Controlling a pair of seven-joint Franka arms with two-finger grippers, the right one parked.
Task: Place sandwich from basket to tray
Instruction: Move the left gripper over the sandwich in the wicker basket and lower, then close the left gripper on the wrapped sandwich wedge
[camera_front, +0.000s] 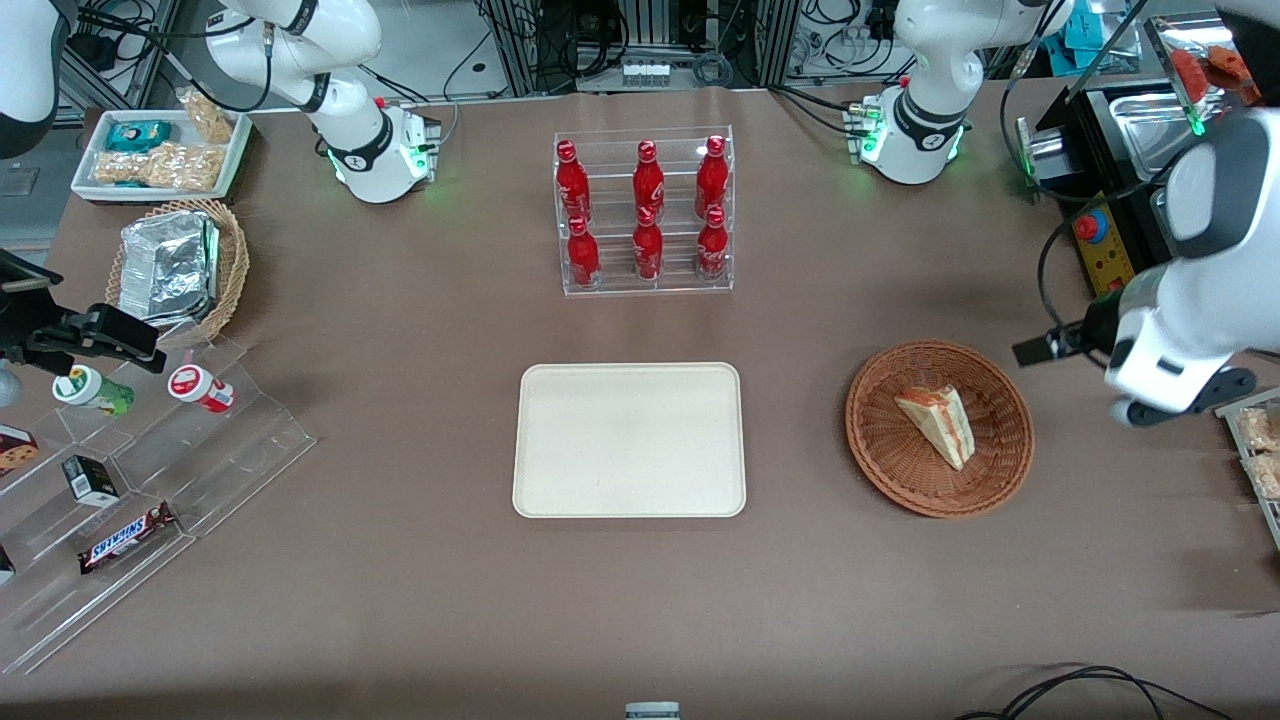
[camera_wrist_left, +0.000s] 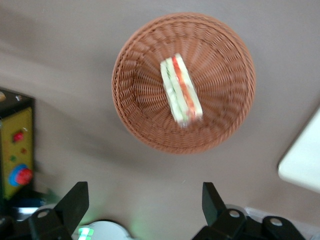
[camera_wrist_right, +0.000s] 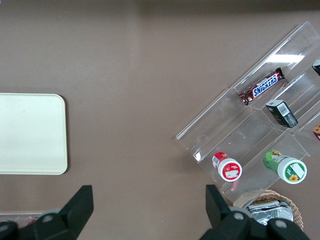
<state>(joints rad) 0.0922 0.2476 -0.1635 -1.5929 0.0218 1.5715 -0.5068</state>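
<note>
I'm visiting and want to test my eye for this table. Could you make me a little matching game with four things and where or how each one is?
Things:
1. sandwich
2. tray
3. red bottles
4. pincer

States:
A. standing in a clear tiered rack
B. open, apart from the basket, holding nothing
C. lying in the brown wicker basket
D. flat on the table, nothing on it

Pairs: 1-C, 2-D, 3-A, 4-B
</note>
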